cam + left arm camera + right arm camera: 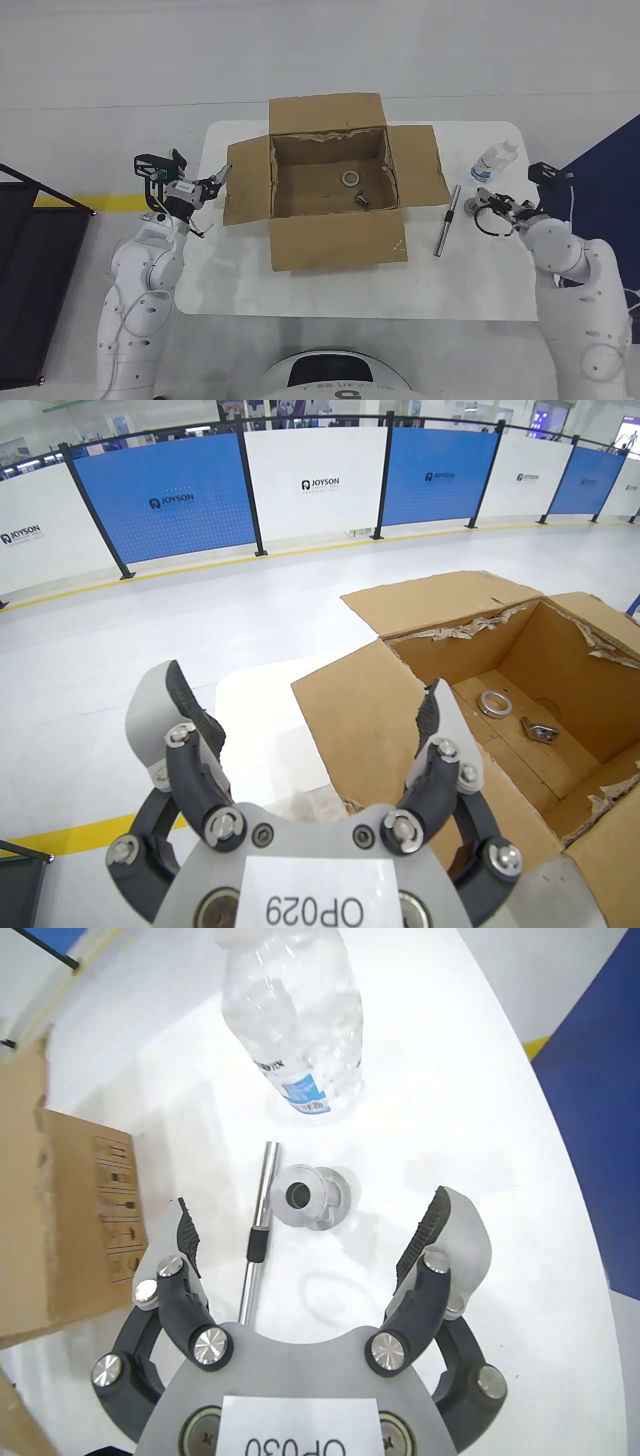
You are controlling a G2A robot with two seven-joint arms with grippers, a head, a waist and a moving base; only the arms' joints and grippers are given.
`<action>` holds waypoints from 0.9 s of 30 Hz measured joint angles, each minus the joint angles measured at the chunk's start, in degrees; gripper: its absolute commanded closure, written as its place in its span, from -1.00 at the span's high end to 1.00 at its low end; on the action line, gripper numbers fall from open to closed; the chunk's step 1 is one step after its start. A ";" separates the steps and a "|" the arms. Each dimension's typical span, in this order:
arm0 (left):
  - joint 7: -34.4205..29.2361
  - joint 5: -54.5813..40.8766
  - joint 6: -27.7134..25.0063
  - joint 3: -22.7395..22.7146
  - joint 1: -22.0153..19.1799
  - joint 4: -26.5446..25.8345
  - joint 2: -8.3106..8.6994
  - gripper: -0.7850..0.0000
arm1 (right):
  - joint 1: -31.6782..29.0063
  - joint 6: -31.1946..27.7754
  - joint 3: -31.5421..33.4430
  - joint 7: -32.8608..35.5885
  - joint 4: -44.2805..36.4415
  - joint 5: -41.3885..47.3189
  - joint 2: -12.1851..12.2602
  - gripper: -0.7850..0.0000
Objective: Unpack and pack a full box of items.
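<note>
Sitting near the middle of the white table (pixel 300 290), the brown cardboard box (pixel 328 185) is open, with all four flaps folded outward and ragged torn paper along its inner rim. On its floor lie a silvery metal ring (pixel 494 703) and, just beside it but not touching, a small bent metal bracket (pixel 539 731). The left gripper (pixel 305 680) hangs off the box's left flap, above the table's left edge, with its dark-padded fingers (pixel 192 705) spread wide and nothing between them. On the other side of the box, a slim silvery metal rod (pixel 447 220) with a dark band lies flat on the table just past the right flap, its length running roughly from the far side toward the near side. A short shiny metal spool (pixel 327 1208) with a hollow centre stands just beside the rod's far end, on the side away from the box; whether the two touch cannot be told. Farther back, toward the table's far right corner, a clear plastic water bottle (pixel 494 162) with a blue label stands upright, apart from the spool. The right gripper (pixel 311 1198) hovers above the spool and rod with its claw gaping open and holding nothing.
</note>
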 measured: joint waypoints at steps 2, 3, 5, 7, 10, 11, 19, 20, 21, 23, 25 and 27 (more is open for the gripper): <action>0.00 0.00 0.00 0.00 0.00 0.00 0.00 1.00 | 3.30 2.13 -2.96 1.66 3.26 -3.26 -0.07 1.00; 0.00 0.00 0.00 0.00 0.00 0.00 0.00 1.00 | 4.61 2.82 -4.07 2.23 4.61 -4.18 -0.13 1.00; 0.00 0.00 0.00 0.00 0.00 0.00 0.00 1.00 | 7.16 3.81 -5.84 2.87 7.31 -5.27 -0.25 1.00; 0.00 0.00 0.00 0.00 0.00 0.00 0.00 1.00 | 8.81 4.41 -6.78 2.88 9.11 -5.73 -0.33 1.00; 0.00 0.00 0.00 0.00 0.00 0.00 0.00 1.00 | 10.13 5.58 -7.33 2.55 10.81 -6.21 -0.40 0.95; 0.00 0.00 0.00 0.00 0.00 0.00 0.00 1.00 | 10.45 5.99 -7.51 2.54 11.25 -6.35 -0.43 0.76; 0.00 0.00 0.00 0.00 0.00 0.00 0.00 1.00 | 11.12 6.22 -8.67 2.88 12.80 -6.61 -0.54 -0.58; 0.00 0.00 0.00 0.00 0.00 0.00 0.00 1.00 | 10.99 6.21 -8.64 2.83 12.70 -6.59 -0.53 -0.93; 0.00 0.00 0.00 0.00 0.00 0.00 0.00 1.00 | 10.81 6.15 -8.55 2.73 12.51 -6.52 -0.52 -1.00; 0.00 0.00 0.00 0.00 0.00 0.00 0.00 1.00 | 10.12 5.81 -8.06 2.22 11.83 -6.13 -0.46 -1.00; 0.00 0.00 0.00 0.00 0.00 0.00 0.00 1.00 | 9.26 5.61 -7.50 1.92 11.02 -5.90 -0.38 -1.00; 0.00 0.00 0.00 0.00 0.00 0.00 0.00 1.00 | 8.50 5.49 -7.02 1.72 10.25 -5.72 -0.32 -1.00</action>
